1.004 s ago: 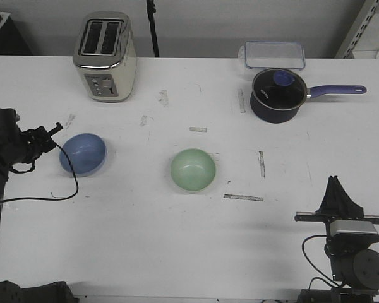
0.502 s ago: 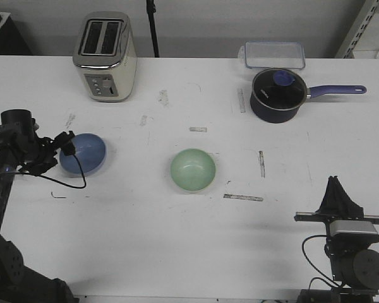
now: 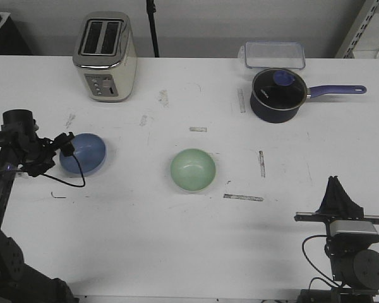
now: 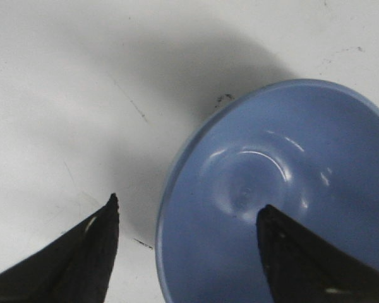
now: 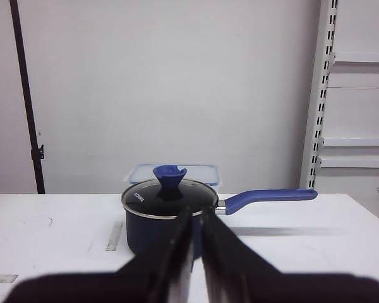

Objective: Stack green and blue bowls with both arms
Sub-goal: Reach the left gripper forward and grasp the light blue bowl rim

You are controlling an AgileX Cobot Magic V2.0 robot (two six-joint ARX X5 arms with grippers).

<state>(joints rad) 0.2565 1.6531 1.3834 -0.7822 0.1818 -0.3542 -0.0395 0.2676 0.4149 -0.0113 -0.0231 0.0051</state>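
- Blue bowl [image 3: 83,153] sits at the left of the tabletop [image 3: 177,240]; the left gripper [image 3: 66,144] straddles its near-left rim with fingers [image 4: 82,252] spread, one outside the wall, one inside.
- Green bowl [image 3: 193,169] rests mid-tabletop, well apart from the blue one.
- Right gripper [image 3: 336,189] stands at the near right corner, its fingers [image 5: 177,259] pressed together, holding nothing.
- Saucepan [image 3: 277,95] and toaster [image 3: 105,57] stand along the far edge.
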